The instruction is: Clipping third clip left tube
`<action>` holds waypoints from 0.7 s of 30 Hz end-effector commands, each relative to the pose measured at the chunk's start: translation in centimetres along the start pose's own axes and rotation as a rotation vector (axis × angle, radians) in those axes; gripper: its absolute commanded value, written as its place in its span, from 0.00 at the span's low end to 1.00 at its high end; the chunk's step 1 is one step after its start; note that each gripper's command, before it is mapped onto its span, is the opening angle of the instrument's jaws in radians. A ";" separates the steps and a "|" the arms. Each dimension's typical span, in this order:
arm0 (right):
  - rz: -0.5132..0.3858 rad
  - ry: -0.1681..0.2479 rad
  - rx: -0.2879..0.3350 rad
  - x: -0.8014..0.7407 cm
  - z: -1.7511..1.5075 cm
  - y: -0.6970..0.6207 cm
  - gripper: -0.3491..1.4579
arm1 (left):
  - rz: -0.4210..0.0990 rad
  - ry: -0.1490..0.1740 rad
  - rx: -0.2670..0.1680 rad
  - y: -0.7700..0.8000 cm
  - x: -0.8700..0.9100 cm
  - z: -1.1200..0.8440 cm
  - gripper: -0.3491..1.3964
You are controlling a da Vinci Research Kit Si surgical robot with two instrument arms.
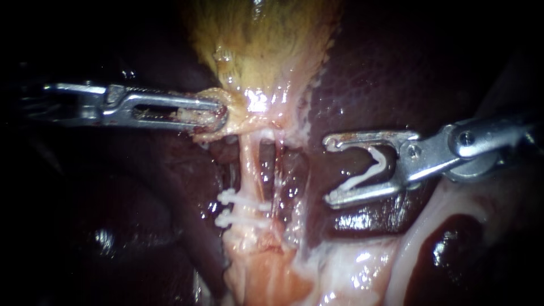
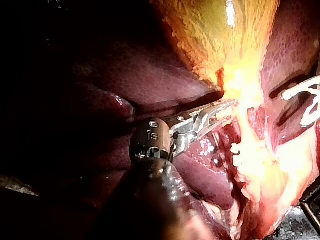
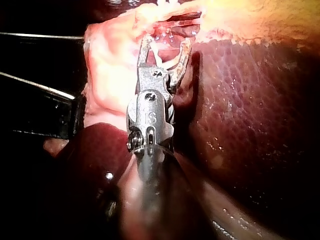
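Observation:
My left instrument (image 1: 218, 116) comes in from the left, its jaws shut on pale tissue at the gallbladder's (image 1: 266, 45) lower end; the left wrist view shows the same hold (image 2: 220, 107). Below it the left tube (image 1: 247, 164) runs downward with two white clips (image 1: 242, 208) across it. My right instrument (image 1: 327, 170) stands to the right of both tubes, apart from them, jaws wide and holding an open white clip (image 1: 368, 169) between them. In the right wrist view that clip (image 3: 165, 62) sits in the jaws (image 3: 164, 45), which point at pale tissue.
A thinner right tube (image 1: 277, 164) runs beside the left one with a dark gap between. Dark red liver (image 1: 385, 73) lies behind and under the right instrument. Pale fatty tissue (image 1: 351, 266) spreads below.

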 end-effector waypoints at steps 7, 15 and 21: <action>0.003 0.000 -0.003 0.02 -0.02 0.02 0.45 | -0.010 0.021 -0.002 0.13 0.34 -0.45 0.00; 0.005 -0.001 -0.007 0.03 -0.03 0.03 0.45 | -0.014 0.064 0.008 0.29 0.58 -0.95 0.00; 0.011 0.000 0.006 0.12 0.04 -0.04 0.46 | -0.013 0.070 0.010 0.29 0.54 -0.93 0.00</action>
